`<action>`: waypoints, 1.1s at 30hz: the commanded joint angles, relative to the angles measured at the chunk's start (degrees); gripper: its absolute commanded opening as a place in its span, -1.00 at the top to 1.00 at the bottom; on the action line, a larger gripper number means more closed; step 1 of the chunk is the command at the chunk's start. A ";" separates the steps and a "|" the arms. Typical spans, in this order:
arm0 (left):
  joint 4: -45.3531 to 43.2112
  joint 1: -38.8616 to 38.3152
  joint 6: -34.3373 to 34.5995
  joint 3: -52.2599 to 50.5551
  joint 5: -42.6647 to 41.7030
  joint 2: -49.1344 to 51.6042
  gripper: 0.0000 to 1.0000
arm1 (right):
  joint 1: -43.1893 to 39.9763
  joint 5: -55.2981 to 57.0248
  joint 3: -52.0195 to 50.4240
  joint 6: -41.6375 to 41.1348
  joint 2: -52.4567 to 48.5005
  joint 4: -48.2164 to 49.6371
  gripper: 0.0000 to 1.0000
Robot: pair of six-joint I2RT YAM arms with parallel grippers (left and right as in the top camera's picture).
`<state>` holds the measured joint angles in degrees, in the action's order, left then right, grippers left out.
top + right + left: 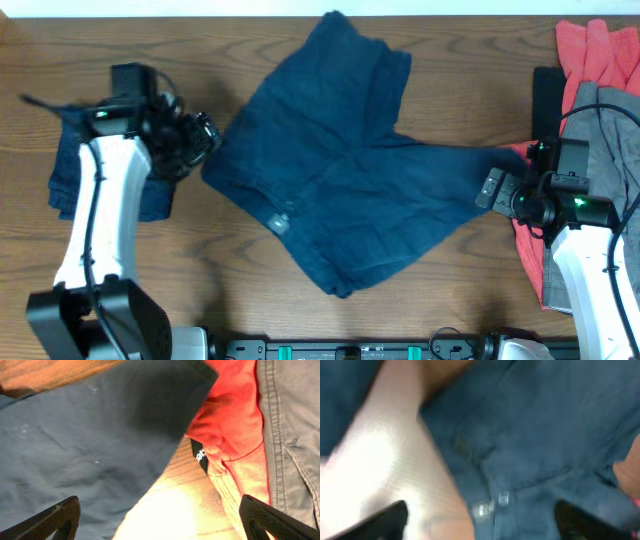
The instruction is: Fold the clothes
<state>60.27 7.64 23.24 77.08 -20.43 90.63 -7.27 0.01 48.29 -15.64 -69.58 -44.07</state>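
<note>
Shorts (350, 170) in navy are spread at the centre of the table (200, 270), the waistband running from 10 to 4 o'clock. Its upper end is found at 3 o'clock of the nearer left gripper (207, 135). That gripper and the right gripper (493, 188), beside a leg hem, are held apart and empty.

Overhead looks straight down on brown wooden table (250, 270), far out. Left wrist very close, blurred, on dark navy cloth shorts (545, 435). Right wrist close, sharing shorts, plus red cloth garment (230, 415), grey cloth garment (295, 435).

On the table (200, 260), spread shorts (340, 170) lie centre, folded garment (62, 180) left, heaped pile (610, 60) right.
</note>
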 commanded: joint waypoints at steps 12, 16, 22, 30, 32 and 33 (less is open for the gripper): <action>6.99 -20.11 4.09 -16.83 -10.58 0.61 0.16 | -0.28 0.17 0.61 1.11 -1.16 -0.26 -0.99; -1.55 -28.83 13.70 -24.11 -12.48 0.61 0.00 | -0.28 0.17 0.61 1.11 -1.16 -0.31 -0.98; -19.30 -40.15 27.10 -31.21 -16.65 0.66 -0.39 | -0.28 0.17 0.61 1.11 -1.16 -0.31 -0.99; -25.70 -50.12 37.13 -31.65 -15.96 0.70 -0.74 | -0.28 0.17 0.61 1.14 -1.16 -0.50 -0.98; -26.51 -51.41 39.17 -31.65 -15.72 0.83 -0.74 | -0.28 0.17 0.61 1.14 -1.16 -0.52 -0.98; -26.58 -51.89 40.22 -31.67 -15.34 0.98 -0.74 | -0.28 0.17 0.61 1.14 -1.16 -0.52 -0.98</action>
<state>33.78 -42.98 57.58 45.65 -36.07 90.98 -7.27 -0.01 48.29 -15.40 -70.65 -44.42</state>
